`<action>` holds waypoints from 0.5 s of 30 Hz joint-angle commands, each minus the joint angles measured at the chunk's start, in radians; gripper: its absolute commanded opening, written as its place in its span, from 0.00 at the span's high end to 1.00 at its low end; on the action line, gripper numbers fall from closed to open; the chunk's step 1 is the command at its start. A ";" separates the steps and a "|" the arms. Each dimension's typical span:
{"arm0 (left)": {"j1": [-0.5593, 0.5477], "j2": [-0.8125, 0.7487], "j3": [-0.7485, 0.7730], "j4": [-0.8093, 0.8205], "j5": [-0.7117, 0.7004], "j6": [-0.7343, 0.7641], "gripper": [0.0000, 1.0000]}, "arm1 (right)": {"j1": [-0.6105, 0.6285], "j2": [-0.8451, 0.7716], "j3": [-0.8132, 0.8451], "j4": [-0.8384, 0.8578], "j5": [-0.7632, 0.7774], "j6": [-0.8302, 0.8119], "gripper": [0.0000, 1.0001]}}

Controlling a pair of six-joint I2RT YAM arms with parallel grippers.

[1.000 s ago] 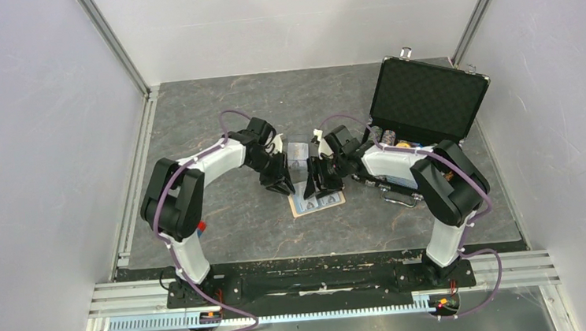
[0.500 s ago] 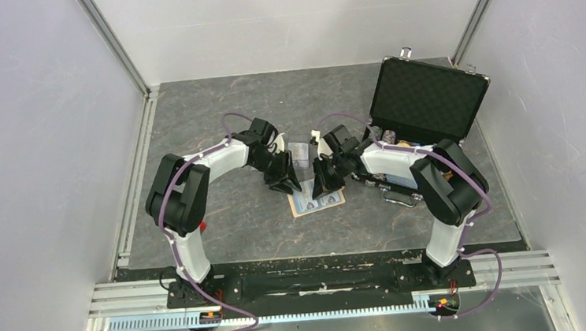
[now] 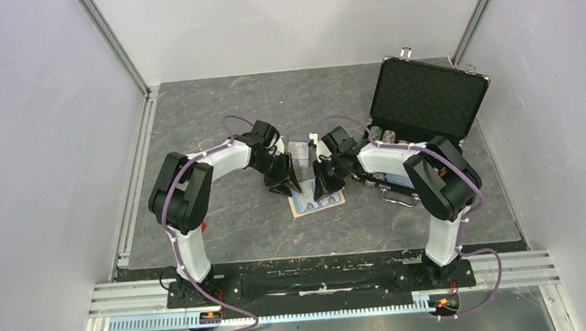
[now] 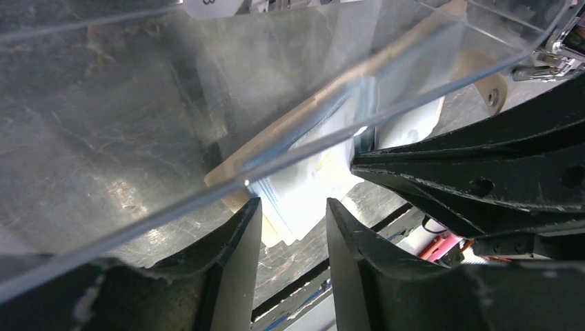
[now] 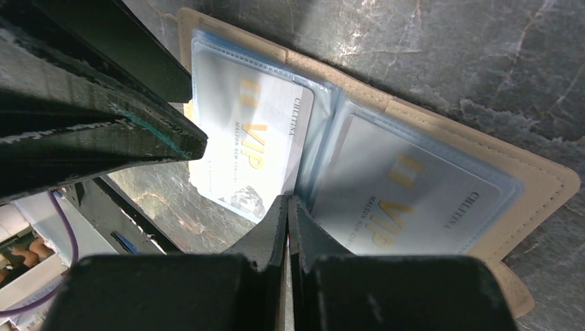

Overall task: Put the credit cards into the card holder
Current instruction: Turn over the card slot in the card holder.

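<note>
The right gripper (image 5: 288, 203) was clenched tight at the bottom middle of its wrist view. Its tips sat at the fold of the open wallet (image 5: 534, 181), against a corner of the loose card (image 5: 241, 138); whether it pinched that corner could not be told. The left gripper (image 4: 293, 219) stood released, holding nothing, and reached in over the same card from the upper left.

The wallet lay flat on the bench (image 5: 448, 48), at the centre of the top view between both arms. The seated card (image 5: 414, 200) lay fully under its sleeve at the right, while the loose card looked only partly in.

Both cards were pale and glossy with gold VIP lettering, and the wallet was tan with light blue sleeves.

The cards were probably light, stiff and slippery, best taken by a protruding edge. The soft wallet would likely slide unless pinned.
</note>
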 commanded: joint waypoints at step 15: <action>-0.110 0.012 0.116 -0.038 -0.128 -0.045 0.94 | -0.042 0.001 0.003 -0.025 -0.033 -0.075 1.00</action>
